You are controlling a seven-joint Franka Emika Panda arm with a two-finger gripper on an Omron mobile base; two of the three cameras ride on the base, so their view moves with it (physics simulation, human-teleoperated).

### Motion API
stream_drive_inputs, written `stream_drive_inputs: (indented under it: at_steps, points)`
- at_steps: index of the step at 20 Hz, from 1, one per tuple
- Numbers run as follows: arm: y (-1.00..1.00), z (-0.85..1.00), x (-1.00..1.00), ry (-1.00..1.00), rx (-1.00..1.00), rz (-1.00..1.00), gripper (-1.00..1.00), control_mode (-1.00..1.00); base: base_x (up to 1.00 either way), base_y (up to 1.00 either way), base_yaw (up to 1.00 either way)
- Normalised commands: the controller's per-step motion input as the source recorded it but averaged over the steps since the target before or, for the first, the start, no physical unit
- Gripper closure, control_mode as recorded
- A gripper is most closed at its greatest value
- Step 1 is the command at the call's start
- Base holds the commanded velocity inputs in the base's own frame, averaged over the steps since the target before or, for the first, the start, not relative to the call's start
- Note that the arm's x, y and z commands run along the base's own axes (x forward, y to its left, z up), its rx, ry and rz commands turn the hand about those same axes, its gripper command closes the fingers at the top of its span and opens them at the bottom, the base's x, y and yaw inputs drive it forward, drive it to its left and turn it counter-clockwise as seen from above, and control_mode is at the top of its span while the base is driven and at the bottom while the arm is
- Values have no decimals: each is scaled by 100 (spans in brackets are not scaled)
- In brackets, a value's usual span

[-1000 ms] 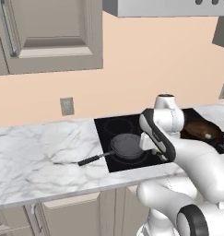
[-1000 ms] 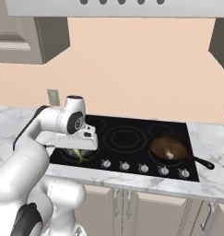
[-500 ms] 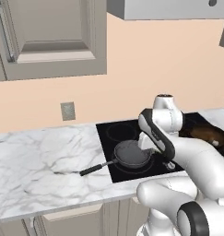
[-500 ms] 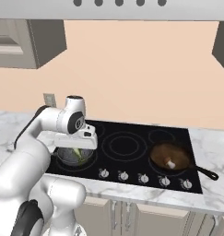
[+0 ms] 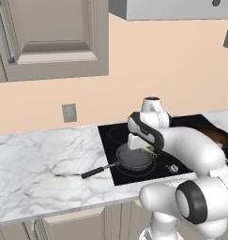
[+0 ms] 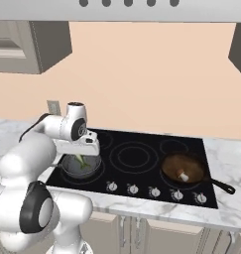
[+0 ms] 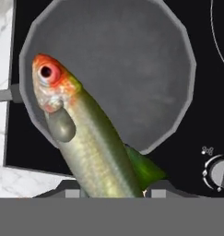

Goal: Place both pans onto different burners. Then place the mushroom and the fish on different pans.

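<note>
Gripper [image 7: 111, 192] still pinches the fish [image 7: 85, 138] over the dark pan [image 7: 122, 69], now further left.

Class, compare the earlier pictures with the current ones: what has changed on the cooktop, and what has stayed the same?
Mostly the arm moved the fish left over the dark pan; both base views shifted only a little: the scene slid right in the left view, left in the right. The hand stays shut on the fish, held over the dark pan. The mushroom stays in the brown pan. Both pans remain on the cooktop.
</note>
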Motion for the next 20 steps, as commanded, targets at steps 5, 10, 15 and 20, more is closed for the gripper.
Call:
stream_drive_inputs:
  at_steps: [5,10,15,20]
  points:
    - [20,-19,43,0,0,0,100,-100,0,0,0]
    - [17,-23,26,0,-1,0,100,-100,0,0,0]
    - [4,-33,10,0,0,0,100,-100,0,0,0]
    - [0,-30,18,0,0,0,100,-100,0,0,0]
